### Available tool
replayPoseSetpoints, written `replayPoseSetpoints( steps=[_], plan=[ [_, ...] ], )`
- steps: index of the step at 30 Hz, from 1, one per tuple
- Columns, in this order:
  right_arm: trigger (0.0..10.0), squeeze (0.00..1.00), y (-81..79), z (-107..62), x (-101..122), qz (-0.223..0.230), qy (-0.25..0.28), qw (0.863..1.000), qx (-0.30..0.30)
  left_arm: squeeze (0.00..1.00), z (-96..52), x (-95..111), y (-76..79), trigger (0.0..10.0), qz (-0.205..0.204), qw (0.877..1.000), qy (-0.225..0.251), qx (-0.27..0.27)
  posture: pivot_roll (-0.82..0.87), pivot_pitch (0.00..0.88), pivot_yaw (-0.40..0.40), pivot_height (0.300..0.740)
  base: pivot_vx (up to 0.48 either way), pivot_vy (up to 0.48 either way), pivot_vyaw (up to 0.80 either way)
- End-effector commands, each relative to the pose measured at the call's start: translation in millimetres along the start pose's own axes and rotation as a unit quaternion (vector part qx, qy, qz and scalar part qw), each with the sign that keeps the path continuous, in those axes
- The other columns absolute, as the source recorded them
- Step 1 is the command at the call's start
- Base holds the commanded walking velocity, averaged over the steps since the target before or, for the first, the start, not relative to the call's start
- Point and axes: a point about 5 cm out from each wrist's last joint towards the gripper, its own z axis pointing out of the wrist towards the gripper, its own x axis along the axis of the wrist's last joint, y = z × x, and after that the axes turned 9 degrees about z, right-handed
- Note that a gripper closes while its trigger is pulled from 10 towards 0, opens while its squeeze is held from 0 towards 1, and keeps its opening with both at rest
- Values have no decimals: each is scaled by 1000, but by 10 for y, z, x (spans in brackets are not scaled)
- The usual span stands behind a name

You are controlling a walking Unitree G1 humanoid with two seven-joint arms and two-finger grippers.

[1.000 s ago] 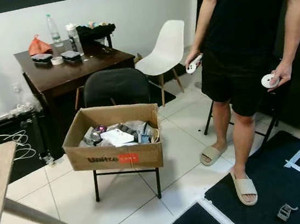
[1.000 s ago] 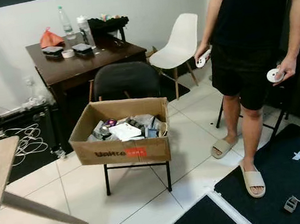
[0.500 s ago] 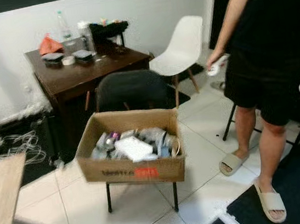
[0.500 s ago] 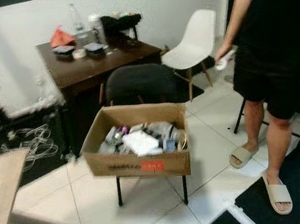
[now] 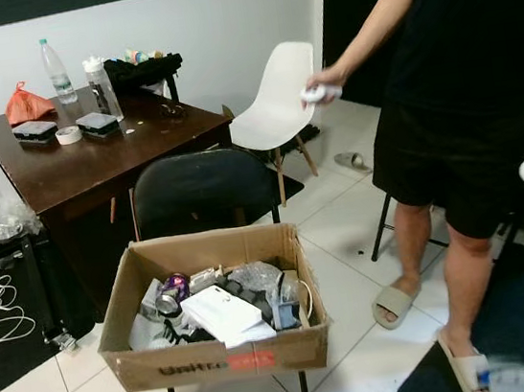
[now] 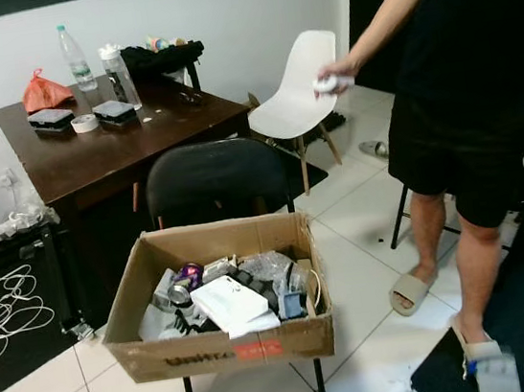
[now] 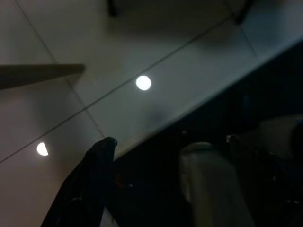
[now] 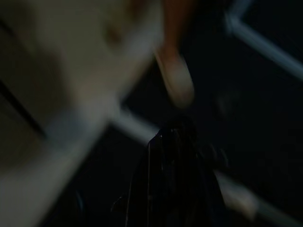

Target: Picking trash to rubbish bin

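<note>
A brown cardboard box (image 5: 216,357) sits on the seat of a black chair (image 5: 201,189) straight ahead. It is full of mixed trash (image 6: 231,292): white paper, crumpled plastic, cans and small packets. My right gripper, blurred, shows by a person's sandal at the lower right. My left gripper (image 7: 168,156) hangs low over white tiles and the edge of a black mat. The dark, blurred right wrist view has my right gripper (image 8: 173,142) above a black mat with white tape.
A person (image 5: 464,82) in black stands close on the right, a white controller in each hand. Behind the box is a dark wooden desk (image 5: 92,155) with bottles and small boxes, and a white chair (image 5: 274,103). Cables (image 6: 0,298) lie at the left wall.
The camera has swung and come nearer, so the box now sits lower and larger in view. The person has lifted one hand with its controller higher.
</note>
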Motion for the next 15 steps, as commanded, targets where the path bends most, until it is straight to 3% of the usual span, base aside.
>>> replayPoseSetpoints(
  steps=[1, 2, 3, 4, 5, 6, 7, 9, 10, 11, 12, 13, 15],
  plan=[
    [10000, 0, -124, 26, 176, 17, 40, 998, 41, 0, -21, -90, -14, 10000, 0, 1000, -15, 0, -116, 85, 69, 740, 356, 0, 0],
    [10000, 0, -308, 46, 406, 27, 81, 992, 95, 0, -20, -94, -7, 10000, 2, 1000, -16, -2, -130, 86, 72, 740, 352, 0, 0],
    [10000, 0, -308, 46, 406, 27, 81, 992, 95, 0, -20, -94, -7, 10000, 2, 1000, -16, -2, -130, 86, 72, 740, 352, 0, 0],
    [10000, 0, -686, 5, 742, 58, 136, 967, 209, 0, -18, -95, 4, 10000, 4, 1000, -17, -4, -132, 86, 72, 740, 356, 0, 0],
    [10000, 0, -686, 5, 742, 58, 136, 967, 209, 0, -18, -95, 4, 10000, 4, 1000, -17, -4, -132, 86, 72, 740, 356, 0, 0],
    [10000, 0, -1074, -124, 943, 59, 167, 927, 331, 0, -13, -89, 17, 10000, 7, 1000, -18, -7, -138, 87, 71, 740, 337, 0, 0],
    [10000, 0, -1074, -124, 943, 59, 167, 927, 331, 0, -13, -89, 17, 10000, 7, 1000, -18, -7, -138, 87, 71, 740, 337, 0, 0],
    [10000, 0, -1510, -386, 1036, 55, 171, 859, 479, 0, -8, -80, 29, 10000, 6, 1000, -17, -7, -138, 87, 70, 740, 283, 0, 0],
    [10000, 0, -1510, -386, 1036, 55, 171, 859, 479, 0, -8, -80, 29, 10000, 6, 1000, -17, -7, -138, 87, 70, 740, 244, 0, 0],
    [10000, 0, -1693, -550, 1043, 51, 168, 820, 545, 0, -5, -76, 38, 10000, 8, 1000, -17, -8, -137, 86, 68, 740, 0, 0, 0],
    [10000, 0, -1813, -674, 1038, 46, 165, 790, 589, 0, -3, -76, 46, 10000, 11, 1000, -17, -9, -136, 86, 67, 740, 0, 0, 0],
    [10000, 0, -1911, -769, 1004, 36, 159, 769, 618, 0, -3, -83, 54, 10000, 11, 1000, -18, -10, -135, 84, 66, 740, 0, 0, 0],
    [10000, 0, -1974, -814, 973, 23, 154, 761, 630, 0, -2, -87, 62, 10000, 9, 1000, -18, -10, -137, 83, 68, 740, 0, 0, 0]
  ],
)
